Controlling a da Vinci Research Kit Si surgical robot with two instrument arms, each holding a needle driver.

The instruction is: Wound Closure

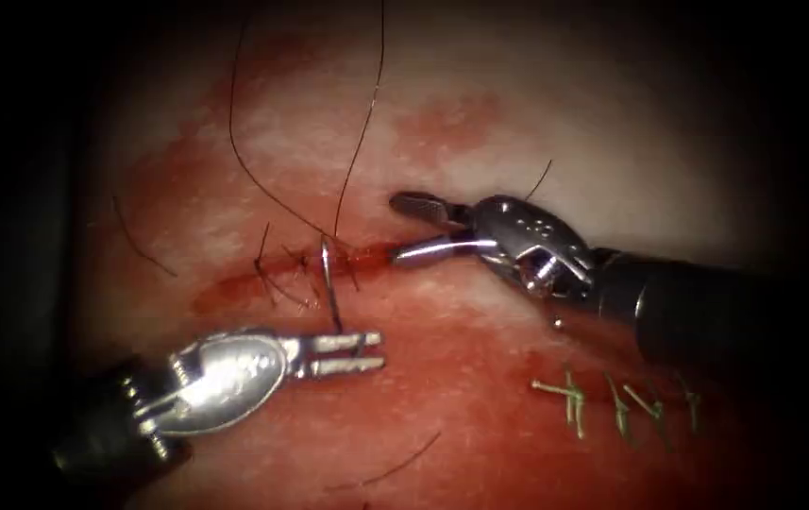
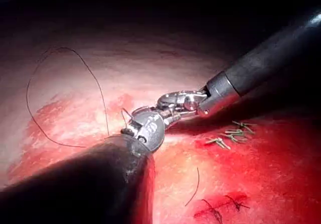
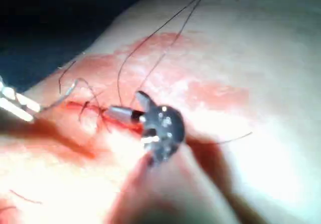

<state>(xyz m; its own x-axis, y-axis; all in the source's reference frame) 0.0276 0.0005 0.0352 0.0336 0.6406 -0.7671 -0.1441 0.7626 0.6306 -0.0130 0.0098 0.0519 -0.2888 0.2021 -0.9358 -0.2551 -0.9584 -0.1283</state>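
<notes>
The cut [image 1: 234, 283] runs across the tissue [image 1: 536, 132], wet with red fluid. My left tool [image 1: 381, 349] comes in from the lower left, below the cut, shut on one end of the curved needle [image 1: 330, 288]. The needle rises from those jaws to the cut, and its far end meets the dark thread [image 1: 359, 142] there. I cannot tell whether that end is in the tissue. My right tool [image 1: 400, 227] hovers at the cut's right end, open and holding nothing. In the right wrist view its spread jaws [image 3: 125, 104] sit beside the needle [image 3: 60, 96].
Dark stitches [image 1: 281, 269] close the cut left of the needle. A row of green stitches [image 1: 612, 401] lies at the lower right. Loose thread ends [image 1: 144, 241] rest on the tissue, and a long loop of thread [image 1: 234, 142] lies above the cut.
</notes>
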